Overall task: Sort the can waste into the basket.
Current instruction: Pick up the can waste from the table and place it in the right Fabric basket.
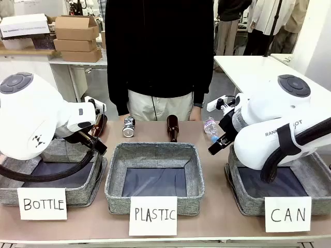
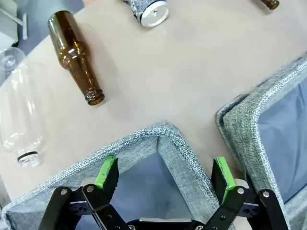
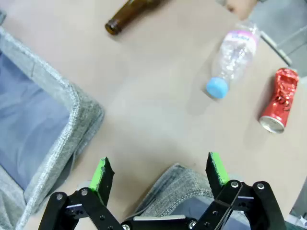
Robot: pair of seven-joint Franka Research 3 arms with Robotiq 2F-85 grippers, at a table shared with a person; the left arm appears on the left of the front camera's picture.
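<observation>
Right gripper [image 3: 158,165]: fingers wide apart, nothing held, poised over the far corner of the basket [image 1: 234,178] whose card [image 1: 287,214] reads "CAN". Left gripper [image 2: 165,165]: also wide open and empty, well apart from that basket. The red can [image 3: 279,100] lies on its side on the table [image 3: 144,96] beyond that basket's far corner, just beside a clear bottle [image 3: 234,57] with a blue cap. The silver can [image 1: 129,126] lies well to that basket's left, toward the person's side. Judgement: the red can is the nearer pick. The right gripper should close across its crushed width, not its length, and keep clear of the clear bottle. The other cards read "PLASTIC" [image 1: 153,215] and "BOTTLE" [image 1: 43,203]. Lettering on the red can is too small to read.
</observation>
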